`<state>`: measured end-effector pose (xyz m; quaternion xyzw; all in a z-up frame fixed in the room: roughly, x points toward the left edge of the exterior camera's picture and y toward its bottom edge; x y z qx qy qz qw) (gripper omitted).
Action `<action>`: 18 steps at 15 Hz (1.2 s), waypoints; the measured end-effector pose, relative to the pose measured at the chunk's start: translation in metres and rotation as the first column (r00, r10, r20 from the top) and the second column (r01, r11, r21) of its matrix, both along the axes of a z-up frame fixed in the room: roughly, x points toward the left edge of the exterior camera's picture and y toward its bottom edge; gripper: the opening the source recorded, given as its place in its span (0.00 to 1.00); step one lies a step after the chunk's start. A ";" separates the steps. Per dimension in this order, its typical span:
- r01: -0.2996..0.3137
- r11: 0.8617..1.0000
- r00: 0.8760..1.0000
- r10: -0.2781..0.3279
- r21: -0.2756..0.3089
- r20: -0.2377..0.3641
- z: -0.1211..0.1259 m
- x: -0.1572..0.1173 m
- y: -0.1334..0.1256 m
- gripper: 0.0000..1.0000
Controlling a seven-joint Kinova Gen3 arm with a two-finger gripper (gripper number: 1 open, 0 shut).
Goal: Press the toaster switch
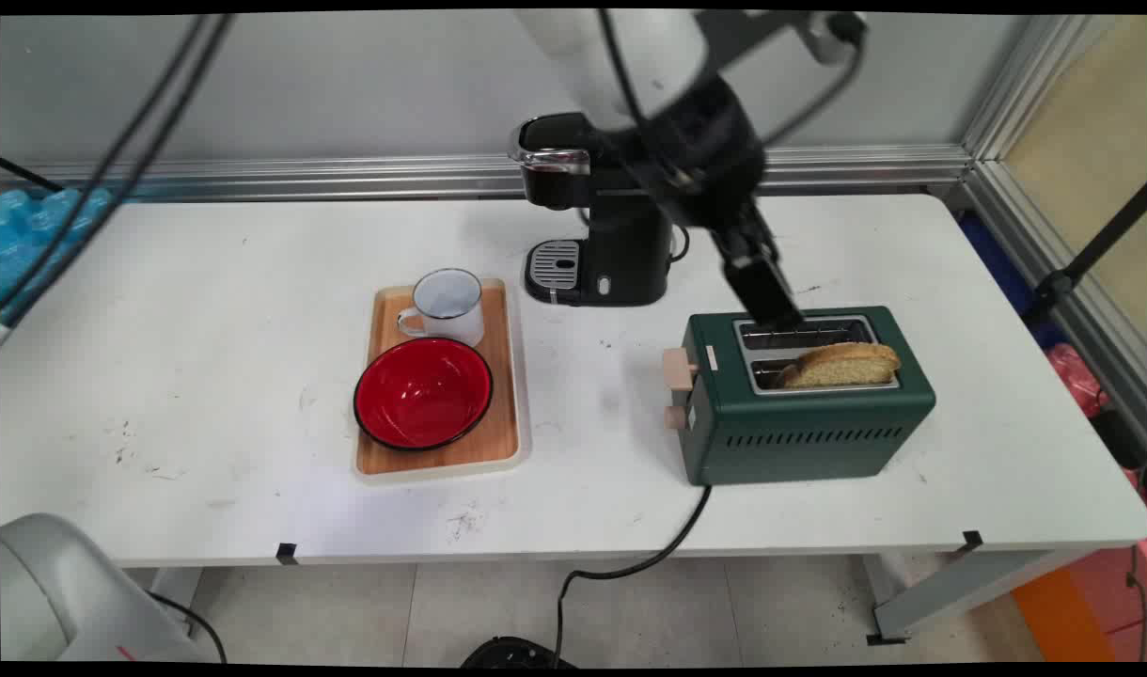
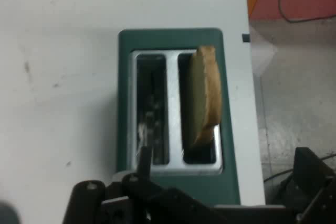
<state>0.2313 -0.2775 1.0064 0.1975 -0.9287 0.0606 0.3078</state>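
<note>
A dark green two-slot toaster (image 1: 809,434) stands on the right half of the white table. A slice of bread (image 1: 841,365) sticks up out of its near slot, and the far slot (image 1: 804,332) is empty. My gripper (image 1: 771,306) hangs tilted just over the far slot's left end, close to the toaster's top. In the hand view the toaster (image 2: 173,38) lies right below, with the bread (image 2: 205,95) in the right slot and the left slot (image 2: 152,108) bare. The gripper (image 2: 227,161) is open and holds nothing.
A black coffee machine (image 1: 597,235) stands behind the toaster, close to the arm. To the left, a wooden tray (image 1: 505,376) carries a white mug (image 1: 447,306) and a red bowl (image 1: 423,392). The toaster's two beige knobs (image 1: 677,369) face left. Its black cable (image 1: 630,564) drops over the front edge.
</note>
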 end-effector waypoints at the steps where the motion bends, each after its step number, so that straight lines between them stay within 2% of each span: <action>1: -0.006 1.000 1.000 0.006 -0.004 0.007 0.005 0.010 0.003 1.00; 5: -0.019 1.000 0.999 0.019 -0.012 0.037 0.014 0.047 0.013 1.00; 10: -0.023 1.000 0.996 0.023 0.000 0.085 -0.004 0.081 0.027 1.00; 18: -0.027 1.000 0.994 0.027 -0.005 0.110 -0.052 0.085 0.023 1.00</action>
